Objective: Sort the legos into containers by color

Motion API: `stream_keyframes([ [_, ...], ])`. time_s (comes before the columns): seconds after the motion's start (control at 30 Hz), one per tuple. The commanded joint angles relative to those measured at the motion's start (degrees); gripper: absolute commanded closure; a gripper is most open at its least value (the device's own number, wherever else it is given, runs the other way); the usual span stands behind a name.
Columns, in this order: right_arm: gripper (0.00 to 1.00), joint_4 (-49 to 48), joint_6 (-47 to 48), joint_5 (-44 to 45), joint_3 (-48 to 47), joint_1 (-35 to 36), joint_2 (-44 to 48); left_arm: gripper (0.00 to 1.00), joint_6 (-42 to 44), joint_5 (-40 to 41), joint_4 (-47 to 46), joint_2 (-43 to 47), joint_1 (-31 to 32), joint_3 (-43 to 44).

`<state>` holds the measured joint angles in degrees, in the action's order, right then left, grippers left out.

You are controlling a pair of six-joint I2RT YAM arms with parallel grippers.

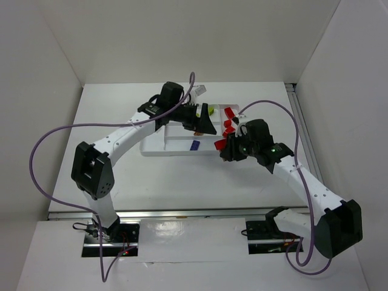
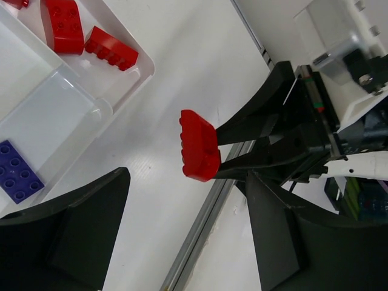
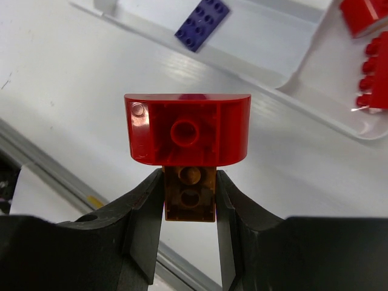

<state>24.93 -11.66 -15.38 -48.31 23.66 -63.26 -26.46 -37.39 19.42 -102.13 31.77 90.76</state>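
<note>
My right gripper (image 3: 190,182) is shut on an orange-brown lego (image 3: 190,195) that has a red lego (image 3: 188,129) stuck on its far end. It holds both above the table, just in front of the white tray (image 1: 159,145). In the top view this gripper (image 1: 223,147) is at the tray's near right corner. My left gripper (image 2: 187,189) is open and empty above the tray's right part (image 1: 206,124), and its view shows the held red lego (image 2: 199,145). A dark blue lego (image 1: 194,144) lies in a near compartment. Red legos (image 1: 229,120) lie in the right compartment.
A lime green lego (image 1: 212,111) lies in a far compartment of the tray. A metal rail (image 2: 200,230) runs along the table's right side. White walls close in the table at the back and sides. Purple cables loop over both arms.
</note>
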Motion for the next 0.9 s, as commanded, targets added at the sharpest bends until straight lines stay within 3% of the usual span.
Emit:
stream_keyframes([
  [0.0,1.00,-3.1,1.3,-6.7,0.8,0.4,-0.6,0.12,-1.1,-4.2,-1.7,0.0,-0.6,0.1],
  [0.53,1.00,-3.7,1.8,-5.0,0.9,0.4,0.1,0.09,-4.9,-8.6,-2.6,-4.5,0.6,-2.2],
  [0.67,1.00,-3.7,1.8,-5.0,0.9,0.4,0.6,0.16,-8.3,-11.7,-7.6,-5.0,1.2,-4.8],
  [0.87,1.00,-3.7,1.8,-4.5,0.9,0.4,0.6,0.34,-9.0,-13.0,-9.8,-5.0,1.7,-5.3],
])
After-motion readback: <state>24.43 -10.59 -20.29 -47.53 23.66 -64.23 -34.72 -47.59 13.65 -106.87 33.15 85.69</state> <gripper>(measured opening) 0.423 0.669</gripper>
